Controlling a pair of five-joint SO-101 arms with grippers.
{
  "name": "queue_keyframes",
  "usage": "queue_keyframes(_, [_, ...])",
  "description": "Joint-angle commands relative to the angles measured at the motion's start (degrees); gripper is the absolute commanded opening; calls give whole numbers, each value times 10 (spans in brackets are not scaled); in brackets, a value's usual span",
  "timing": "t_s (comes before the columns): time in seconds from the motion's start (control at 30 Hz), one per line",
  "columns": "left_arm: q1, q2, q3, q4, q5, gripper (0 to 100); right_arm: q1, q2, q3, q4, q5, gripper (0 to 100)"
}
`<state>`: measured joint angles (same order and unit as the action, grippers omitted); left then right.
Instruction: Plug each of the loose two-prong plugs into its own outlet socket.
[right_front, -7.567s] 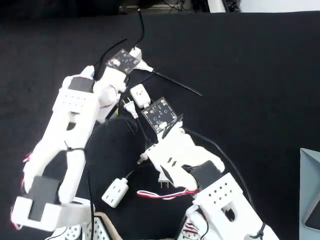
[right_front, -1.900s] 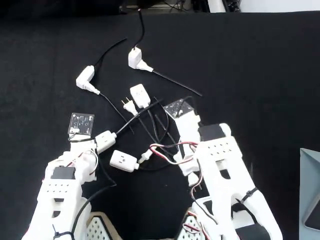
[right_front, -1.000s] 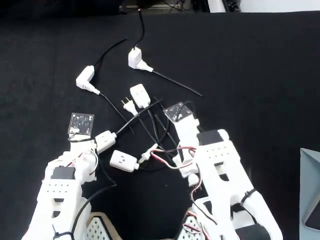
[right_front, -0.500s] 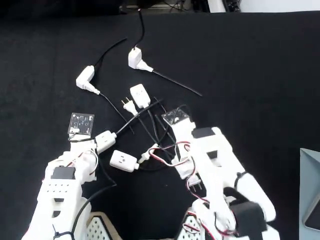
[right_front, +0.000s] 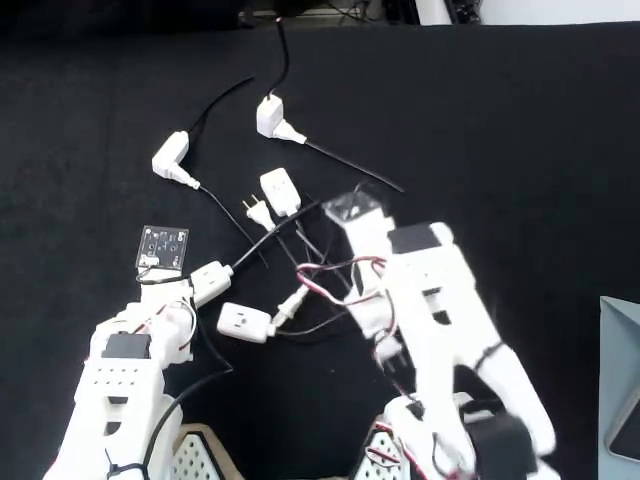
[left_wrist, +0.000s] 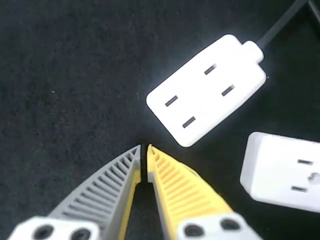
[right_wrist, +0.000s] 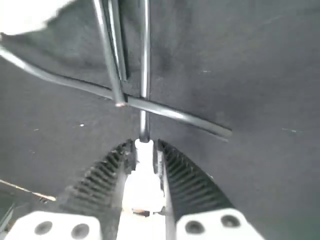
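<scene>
My right gripper (right_wrist: 142, 145) is shut on a small white plug (right_wrist: 143, 175), whose black cord (right_wrist: 144, 75) runs out ahead over other crossing cords. In the high view the right arm (right_front: 430, 290) covers that plug, above a tangle of black cords. My left gripper (left_wrist: 144, 150) is shut on nothing, its tips just short of a white outlet socket (left_wrist: 207, 102), with a second outlet (left_wrist: 282, 170) beside it. Seen from above, these outlets (right_front: 208, 280) (right_front: 243, 322) lie by the left arm (right_front: 130, 350). A third outlet (right_front: 279, 190) has a two-prong plug (right_front: 256, 212) next to it.
Two more white plugs (right_front: 170, 158) (right_front: 270, 117) lie farther back on the black table, with cords trailing off. Another white plug (right_front: 290, 303) lies near the closest outlet. A grey object (right_front: 620, 380) sits at the right edge. The table's right half is open.
The right arm has pushed its wrist farther from the table's front edge, dragging cords with it. The nearest outlet and the plug beside it shifted slightly left. The left arm has moved across and down.
</scene>
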<state>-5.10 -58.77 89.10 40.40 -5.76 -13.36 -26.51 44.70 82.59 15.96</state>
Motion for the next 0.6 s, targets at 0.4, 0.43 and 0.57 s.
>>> queue_keyframes(0.4, [7, -7, -1, -6, 2, 41, 31, -116, -281, 135, 25, 11])
queue_keyframes(0.43, [7, -7, -1, -6, 2, 41, 32, -116, -281, 122, 24, 11])
queue_keyframes(0.57, [7, -7, -1, -6, 2, 41, 85, -117, -293, 59, 25, 11])
